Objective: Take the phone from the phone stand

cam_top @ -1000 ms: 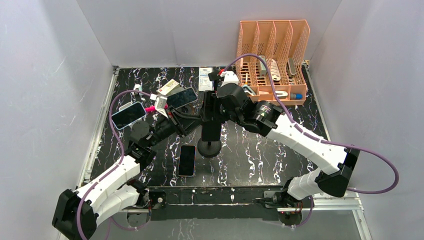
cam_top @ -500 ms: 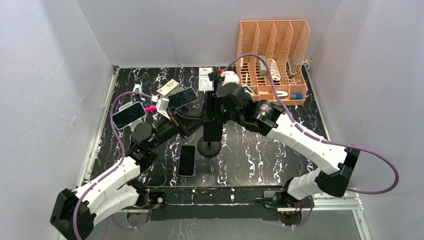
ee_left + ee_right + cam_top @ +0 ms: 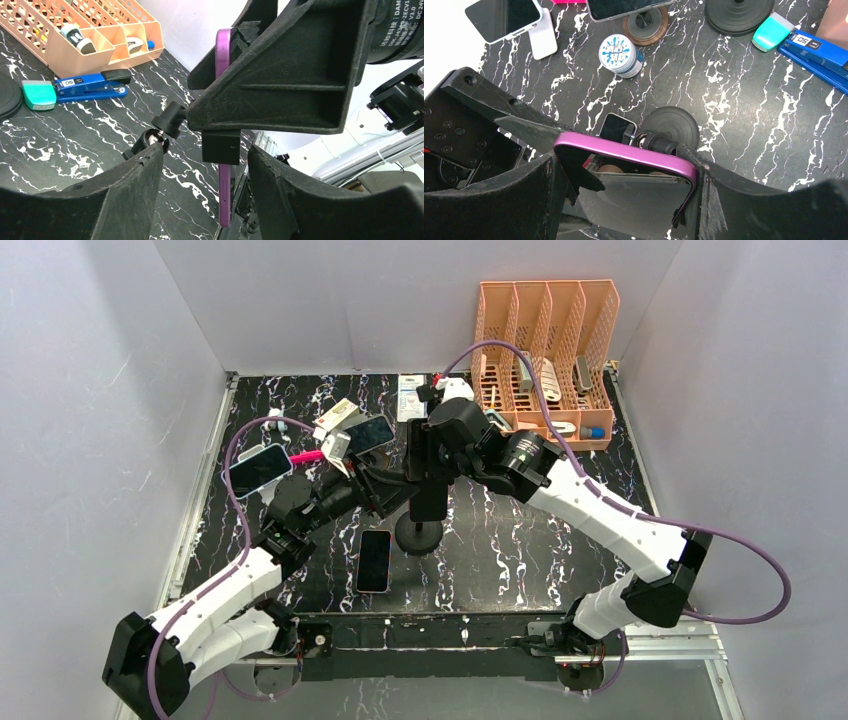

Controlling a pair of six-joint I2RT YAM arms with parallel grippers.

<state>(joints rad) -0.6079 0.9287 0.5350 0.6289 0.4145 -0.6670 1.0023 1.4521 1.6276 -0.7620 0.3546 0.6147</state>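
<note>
One phone [image 3: 624,155] | purple-edged | rounded corners | glossy reflective screen

phone [image 3: 629,192] bottom cropped, stapler [image 3: 819,50] cut off

You've got the purple-rimmed slab phone [image 3: 629,190] upright, glass face reflective, directly above the black round-based phone stand [image 3: 418,534]. The stand's ball-joint neck sits just behind it. Can't tell if it's seated or free.
</note>
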